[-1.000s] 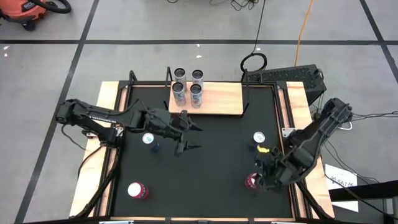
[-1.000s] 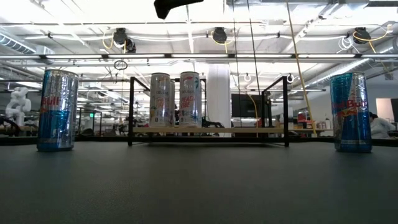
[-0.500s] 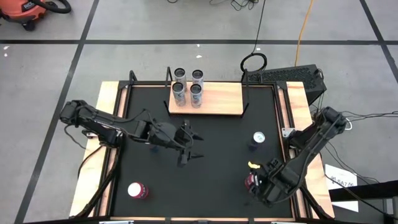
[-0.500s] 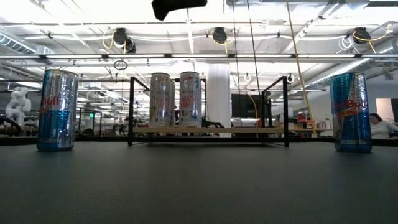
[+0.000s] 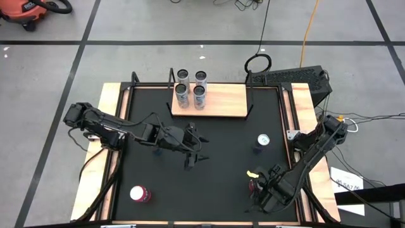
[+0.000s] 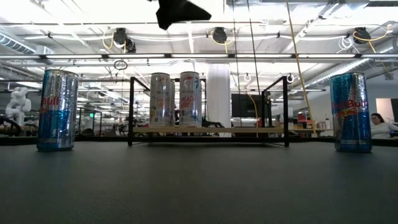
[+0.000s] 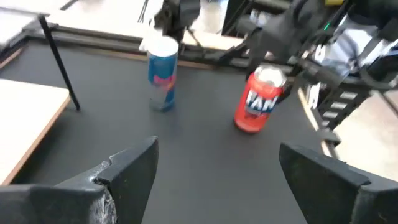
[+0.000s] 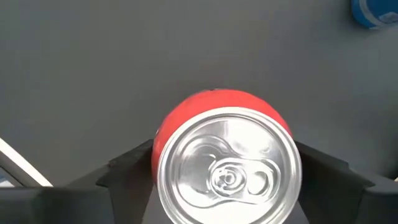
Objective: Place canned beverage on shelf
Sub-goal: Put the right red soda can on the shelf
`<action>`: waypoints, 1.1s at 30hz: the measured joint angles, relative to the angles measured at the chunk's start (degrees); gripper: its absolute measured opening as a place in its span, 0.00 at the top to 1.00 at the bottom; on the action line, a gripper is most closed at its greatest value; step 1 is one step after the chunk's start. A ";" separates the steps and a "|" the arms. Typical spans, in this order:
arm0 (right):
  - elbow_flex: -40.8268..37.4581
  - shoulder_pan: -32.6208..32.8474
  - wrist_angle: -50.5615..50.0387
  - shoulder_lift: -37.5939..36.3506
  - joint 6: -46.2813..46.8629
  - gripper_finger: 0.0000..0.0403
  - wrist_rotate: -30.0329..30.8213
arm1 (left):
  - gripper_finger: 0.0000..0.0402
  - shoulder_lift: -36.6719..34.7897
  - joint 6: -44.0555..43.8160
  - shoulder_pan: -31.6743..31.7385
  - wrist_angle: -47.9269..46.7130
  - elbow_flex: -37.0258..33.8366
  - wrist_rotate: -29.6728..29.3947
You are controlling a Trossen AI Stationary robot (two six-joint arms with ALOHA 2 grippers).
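One item: red can (image 8: 224, 158), upright directly below our right gripper (image 8: 227, 177), its jaws spread either side, not touching.
Handling: we judge it rigid, smooth, slippery; grip mid-wall.
Left gripper (image 7: 214, 168): open, empty, well apart.

A grey concrete floor (image 5: 158, 60) is seen around the table, crossed by dark tape lines (image 5: 82, 57) forming large squares. An orange shop vacuum (image 5: 25, 11) is parked at the far left corner (only partly in frame), and a yellow cable (image 5: 308, 28) is trailed across the floor beside a black one. In the low view, a white ceiling hung with pipes and rails (image 6: 199, 57) is brightly lit, a white column (image 6: 219, 93) is placed centrally, and a seated person (image 6: 379, 126) is glimpsed at the right edge.
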 joint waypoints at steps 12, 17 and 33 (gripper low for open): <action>0.28 -0.14 3.61 -4.02 -3.16 0.28 4.97 | 0.17 0.53 -3.45 0.00 0.45 0.02 -0.09; 3.15 -1.29 2.99 -6.21 -8.53 0.28 11.38 | 0.17 0.53 -7.38 0.03 2.03 0.02 1.09; 17.46 -13.88 10.51 -6.54 -42.34 0.28 19.21 | 0.17 1.09 -6.93 1.92 12.21 0.95 7.80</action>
